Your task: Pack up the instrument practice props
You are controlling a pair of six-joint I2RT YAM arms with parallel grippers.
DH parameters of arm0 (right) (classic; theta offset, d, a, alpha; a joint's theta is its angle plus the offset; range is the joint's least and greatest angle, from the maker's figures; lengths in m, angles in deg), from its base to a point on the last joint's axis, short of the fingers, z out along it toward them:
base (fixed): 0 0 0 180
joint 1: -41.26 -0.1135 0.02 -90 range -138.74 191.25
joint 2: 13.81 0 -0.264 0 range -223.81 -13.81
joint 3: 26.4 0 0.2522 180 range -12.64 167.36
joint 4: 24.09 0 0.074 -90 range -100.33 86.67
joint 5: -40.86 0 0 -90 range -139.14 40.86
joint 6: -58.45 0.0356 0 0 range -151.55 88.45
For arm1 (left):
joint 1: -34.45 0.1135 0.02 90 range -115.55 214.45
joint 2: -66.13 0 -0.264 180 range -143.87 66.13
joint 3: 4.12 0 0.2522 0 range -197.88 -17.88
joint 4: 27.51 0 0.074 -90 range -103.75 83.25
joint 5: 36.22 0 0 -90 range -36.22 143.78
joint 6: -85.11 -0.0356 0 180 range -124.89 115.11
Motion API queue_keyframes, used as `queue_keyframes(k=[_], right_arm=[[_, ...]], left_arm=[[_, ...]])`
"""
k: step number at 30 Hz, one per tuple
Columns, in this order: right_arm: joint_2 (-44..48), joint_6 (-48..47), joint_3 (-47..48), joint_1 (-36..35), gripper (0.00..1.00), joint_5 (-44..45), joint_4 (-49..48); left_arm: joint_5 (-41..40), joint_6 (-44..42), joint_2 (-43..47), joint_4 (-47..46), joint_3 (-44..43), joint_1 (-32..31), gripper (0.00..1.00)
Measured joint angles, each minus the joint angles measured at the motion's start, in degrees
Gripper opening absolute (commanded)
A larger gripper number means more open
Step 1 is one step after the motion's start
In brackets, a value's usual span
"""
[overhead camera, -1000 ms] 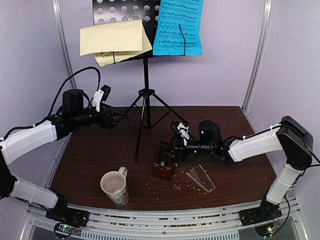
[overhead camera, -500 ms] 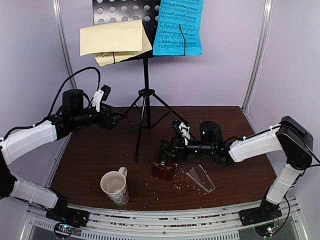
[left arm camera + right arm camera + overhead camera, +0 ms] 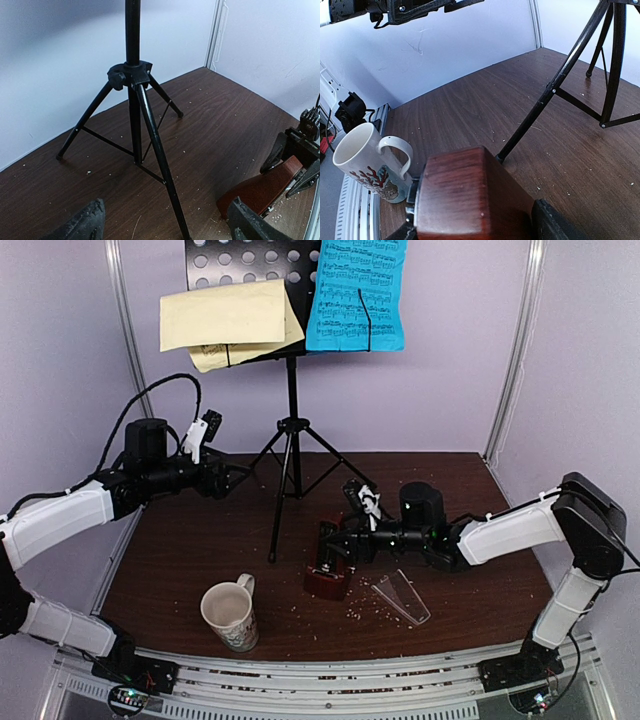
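You have the stand (image 3: 291, 400), sheets (image 3: 355, 295) on it, behind the metronome (image 3: 326, 580), the cover (image 3: 402, 598) right of that, the mug (image 3: 232, 618) front-left.

You see a black, perforated music stand (image 3: 250, 260), a blue sheet (image 3: 355, 295) printed with black notes, and a pale yellow sheet (image 3: 225, 320). The metronome (image 3: 328, 580) is dark red-brown and its cover (image 3: 402, 598) is clear. The mug (image 3: 365, 160) is cream with red coral shapes.

no legible text; staff notation on blue sheet (image 3: 356, 295), print on mug (image 3: 367, 172) unreadable.
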Motion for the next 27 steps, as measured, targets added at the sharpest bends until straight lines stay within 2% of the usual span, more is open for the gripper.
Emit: queue_keyframes(k=[18,27], right_arm=[[-0.7,1.5,-0.3,0.3,0.62,-0.3,-1.3],[-0.9,2.4,0.2,0.3,0.67,-0.2,-0.3]], left_arm=[[0.1,0.0,0.0,0.0,0.0,0.0,0.89],[0.2,0.0,0.0,0.0,0.0,0.0,0.89]])
